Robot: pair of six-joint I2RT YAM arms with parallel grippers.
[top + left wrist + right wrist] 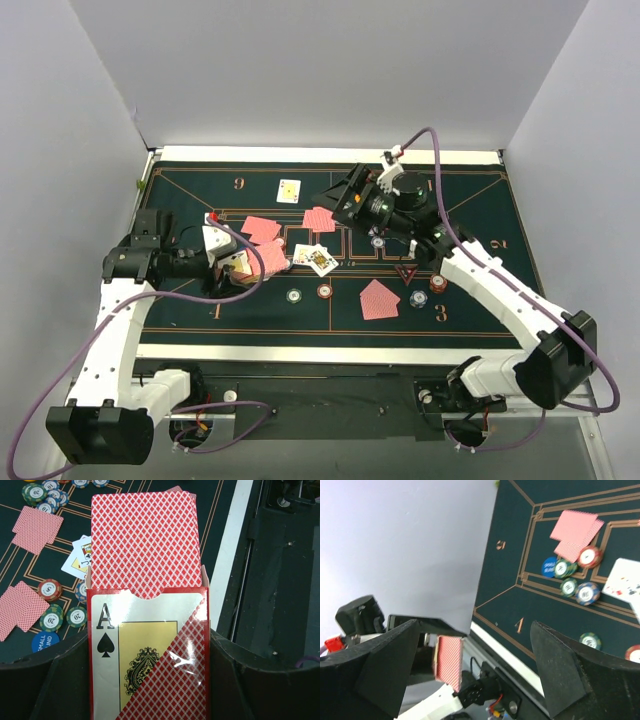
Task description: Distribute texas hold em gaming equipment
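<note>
Left gripper: I read it as clamped on the card box, with one finger pressed against each side. The box has an ace of spades printed on its front. The deck of red-backed cards sticks out of its open top. From overhead, this gripper and its box sit above the left part of the green mat.

Right gripper: jaws spread wide, nothing between them. In the overhead view it hangs over the far middle of the mat, just beside a red-backed pair.

Loose items on the mat, overhead view:
- A single face-up card lies toward the far side.
- Two overlapping face-up cards lie near the centre, just right of the held box.
- More red-backed cards lie right of centre on the near side.
- Two chips lie side by side between the held box and those near cards.

Left wrist view:
- A blue disc lettered SMALL BLIND lies beside two green chips marked 20.
- A red chip marked 5 lies just beyond them.
- A cluster of chips lies at the top left. I cannot tell how many.
</note>
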